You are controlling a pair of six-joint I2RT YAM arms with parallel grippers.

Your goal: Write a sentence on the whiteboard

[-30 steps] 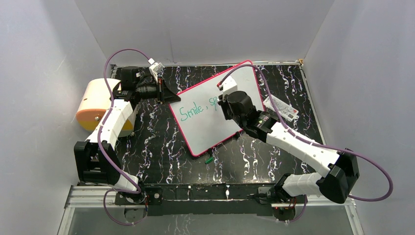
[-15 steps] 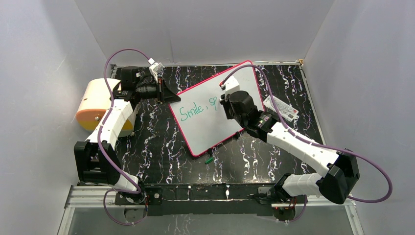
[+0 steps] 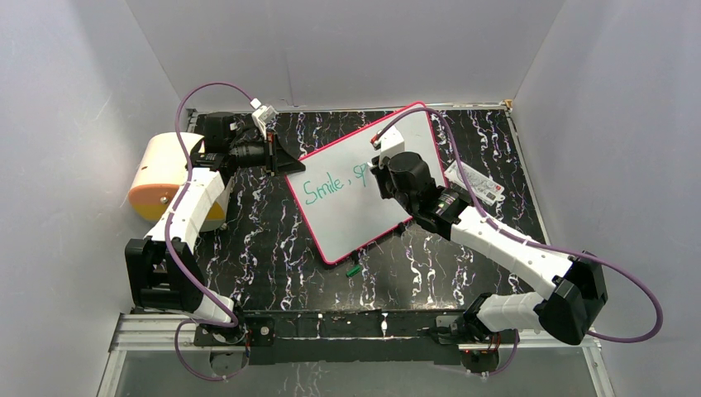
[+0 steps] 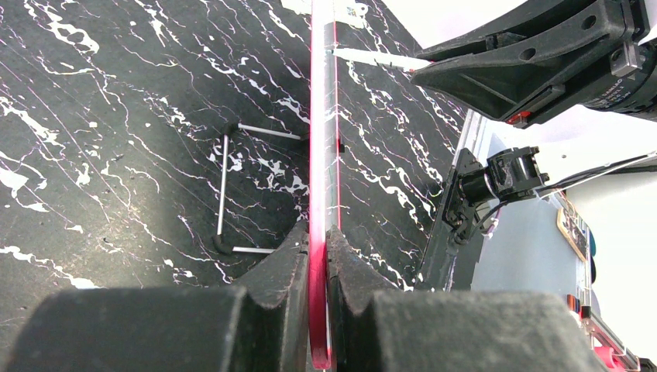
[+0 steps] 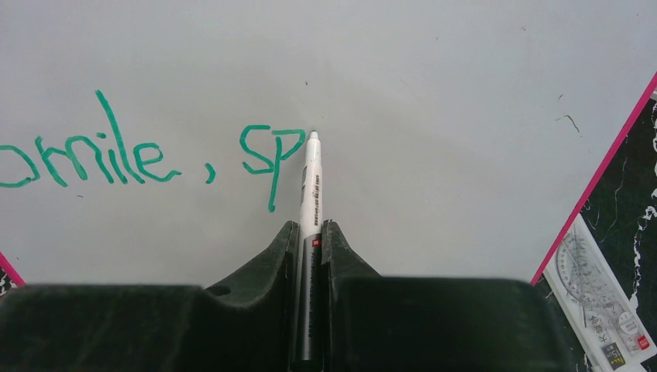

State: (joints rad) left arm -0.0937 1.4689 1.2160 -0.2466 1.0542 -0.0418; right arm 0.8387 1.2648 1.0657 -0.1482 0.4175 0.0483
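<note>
Clamping whiteboard (image 4: 320,116) edge: left claw (image 4: 318,234)

The whiteboard (image 3: 355,219) carries teal-green handwriting: the sentence (image 3: 335,184) reads "Smile, sp". The marker (image 5: 311,186) has a line of small print along its barrel, too fine to read. The packet (image 5: 600,310) shows printed scale marks and labels, likewise illegible.
</note>
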